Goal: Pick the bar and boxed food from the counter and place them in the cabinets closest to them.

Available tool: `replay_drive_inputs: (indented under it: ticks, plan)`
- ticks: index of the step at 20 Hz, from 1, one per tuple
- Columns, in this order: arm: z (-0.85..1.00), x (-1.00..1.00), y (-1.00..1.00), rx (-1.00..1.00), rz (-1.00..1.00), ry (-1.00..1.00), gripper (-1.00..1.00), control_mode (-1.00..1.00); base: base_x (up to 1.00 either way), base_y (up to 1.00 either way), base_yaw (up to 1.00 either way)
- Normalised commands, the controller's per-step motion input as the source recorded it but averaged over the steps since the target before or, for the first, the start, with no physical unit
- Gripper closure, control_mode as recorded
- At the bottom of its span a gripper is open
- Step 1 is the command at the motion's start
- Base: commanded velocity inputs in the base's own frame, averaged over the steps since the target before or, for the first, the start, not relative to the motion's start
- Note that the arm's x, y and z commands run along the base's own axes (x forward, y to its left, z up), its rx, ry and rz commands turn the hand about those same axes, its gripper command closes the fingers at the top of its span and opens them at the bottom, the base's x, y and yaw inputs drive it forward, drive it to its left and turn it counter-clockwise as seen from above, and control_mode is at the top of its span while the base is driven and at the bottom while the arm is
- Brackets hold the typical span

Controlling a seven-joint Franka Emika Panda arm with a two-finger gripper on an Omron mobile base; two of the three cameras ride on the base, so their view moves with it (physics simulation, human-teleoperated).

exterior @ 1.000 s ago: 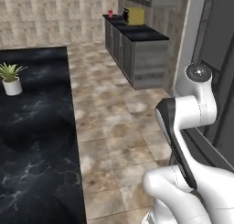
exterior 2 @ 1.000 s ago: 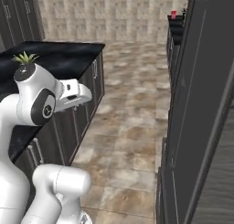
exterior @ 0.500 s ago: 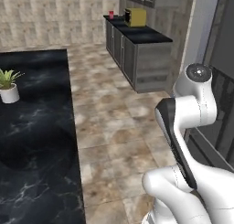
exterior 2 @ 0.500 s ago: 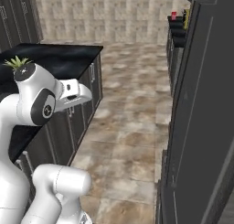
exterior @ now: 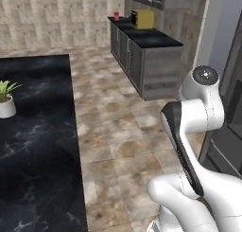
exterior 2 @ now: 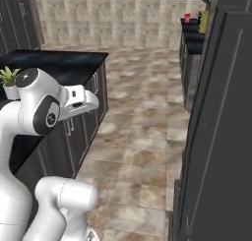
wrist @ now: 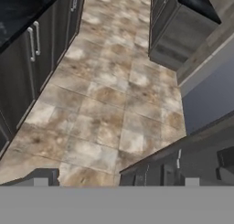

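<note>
Two dark fingertips of the gripper (wrist: 116,181) stand spread and empty over floor tiles, since the boxed food (exterior: 116,15) sits far off on the counter (exterior: 147,37) (arm tucked, seemingly for driving).

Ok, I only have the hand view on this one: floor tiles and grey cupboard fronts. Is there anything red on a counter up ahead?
Observer: Yes. In the left base view a small red thing stands at the back end of the far counter. It is too small to tell whether it is the carton.
Operator: Anything beside it?
Observer: A yellow boxy appliance stands on the same counter, a little nearer to the robot.
Operator: And on top of the black island?
Observer: A potted plant in a white pot stands on the island counter.
</note>
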Motion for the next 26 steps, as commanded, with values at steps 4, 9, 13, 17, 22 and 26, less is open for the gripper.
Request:
replay_drive_inputs:
  ticks: [4,9,13,17,22,26]
  plan:
    - [0.0,0.0,0.0,0.0,0.0,0.0,-1.0,1.0,0.58,-0.23,0.0]
    - [0.0,0.0,0.0,0.0,0.0,0.0,-1.0,1.0,0.61,-0.21,0.0]
    - [0.0,0.0,0.0,0.0,0.0,0.0,-1.0,1.0,0.62,-0.19,0.0]
    - [0.0,0.0,0.0,0.0,0.0,0.0,-1.0,1.0,0.65,-0.18,0.0]
    - [0.0,0.0,0.0,0.0,0.0,0.0,-1.0,1.0,0.69,-0.15,-0.01]
    - [0.0,0.0,0.0,0.0,0.0,0.0,-1.0,1.0,0.71,-0.13,-0.01]
